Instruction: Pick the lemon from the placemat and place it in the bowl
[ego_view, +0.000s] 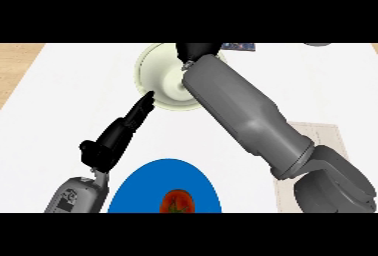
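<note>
Our right hand (193, 50) reaches far across the white counter (74, 100) to the pale bowl (156, 65) near the top of the view. Only a dark part of the hand shows past the end of the grey right forearm (244, 115), at the bowl's upper right rim, so we cannot tell how its fingers stand or whether they hold anything. The forearm runs diagonally from the lower right corner up to the bowl and covers the bowl's right side.

We cannot see the lemon anywhere: not in the exposed part of the bowl, nor on the beige placemat (325, 132), which lies on the counter at the right, largely under our right arm.

Our left hand (129, 122) comes in from the lower left. Its fingers are held straight and together, pointing up and to the right, and the fingertips (150, 95) lie at the bowl's lower left rim. It has hold of nothing.

Near the bottom edge, between our two arms, sits a blue plate (148, 180) with a red tomato (177, 201) on it. At the top edge, just right of the bowl, a small dark object (240, 47) shows, too little of it to name.
</note>
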